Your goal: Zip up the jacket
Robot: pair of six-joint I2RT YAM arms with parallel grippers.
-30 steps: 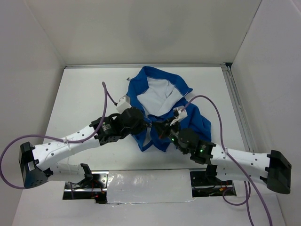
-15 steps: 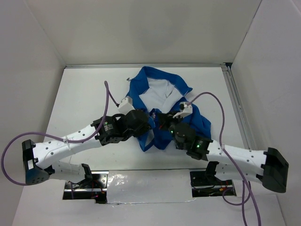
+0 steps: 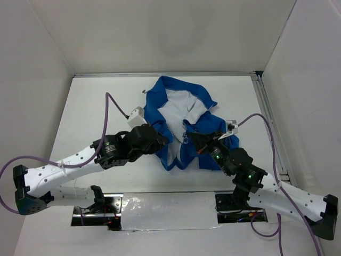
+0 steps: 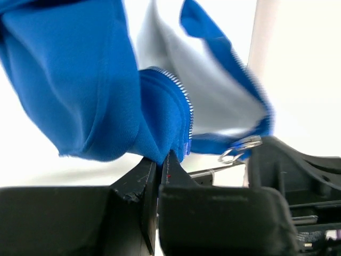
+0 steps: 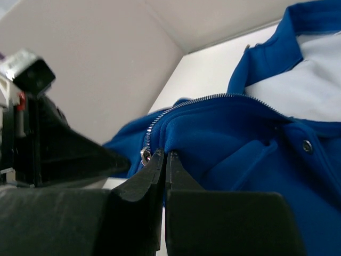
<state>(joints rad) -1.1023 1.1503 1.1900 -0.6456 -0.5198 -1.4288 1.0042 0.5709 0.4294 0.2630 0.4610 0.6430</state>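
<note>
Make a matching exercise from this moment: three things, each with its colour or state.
Things:
1. left gripper
2. lining
3. snap

Colour or state:
A. white
B. silver, round
C. shut on the edge of the jacket

Pairs: 1-C, 2-A, 3-B

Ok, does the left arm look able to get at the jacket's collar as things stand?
Probably not yet: the left gripper is shut on the jacket beside the zipper teeth. Nothing lies between it and the collar, so after letting go, likely yes.
</note>
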